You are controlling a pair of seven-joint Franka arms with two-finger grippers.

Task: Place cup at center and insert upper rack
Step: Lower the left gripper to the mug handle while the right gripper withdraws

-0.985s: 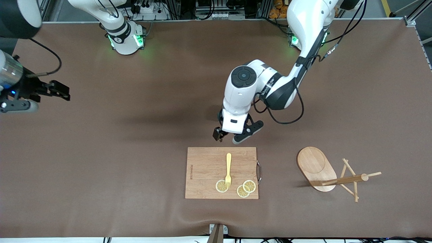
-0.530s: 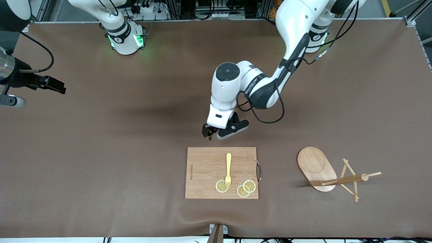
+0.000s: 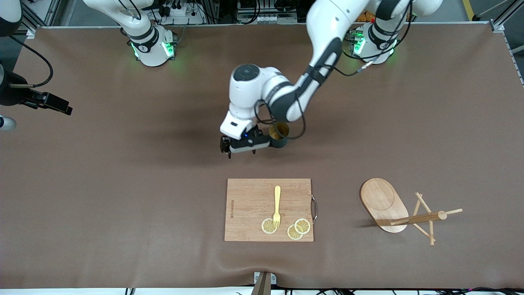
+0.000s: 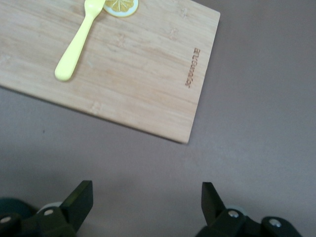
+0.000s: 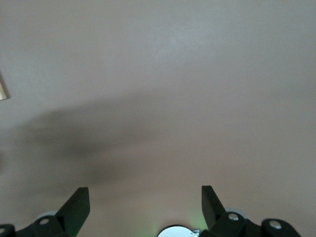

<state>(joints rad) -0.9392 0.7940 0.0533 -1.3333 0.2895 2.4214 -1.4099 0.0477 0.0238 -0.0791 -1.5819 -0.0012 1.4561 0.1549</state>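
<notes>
The cup [image 3: 279,135] stands upright on the brown table [image 3: 123,184], farther from the front camera than the cutting board [image 3: 254,205], partly hidden by the left arm. The left gripper [image 3: 239,147] hovers beside it over bare table, fingers [image 4: 79,202] spread and empty. The mug tree [image 3: 403,213] stands upright near the cutting board. The right gripper [image 5: 143,207] waits with its fingers apart, apparently near the table's edge.

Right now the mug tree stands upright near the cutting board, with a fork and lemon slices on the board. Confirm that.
Yes, upright: the front view shows the mug tree standing on its base. It stands beside the cutting board, which carries the fork and lemon slices.
</notes>
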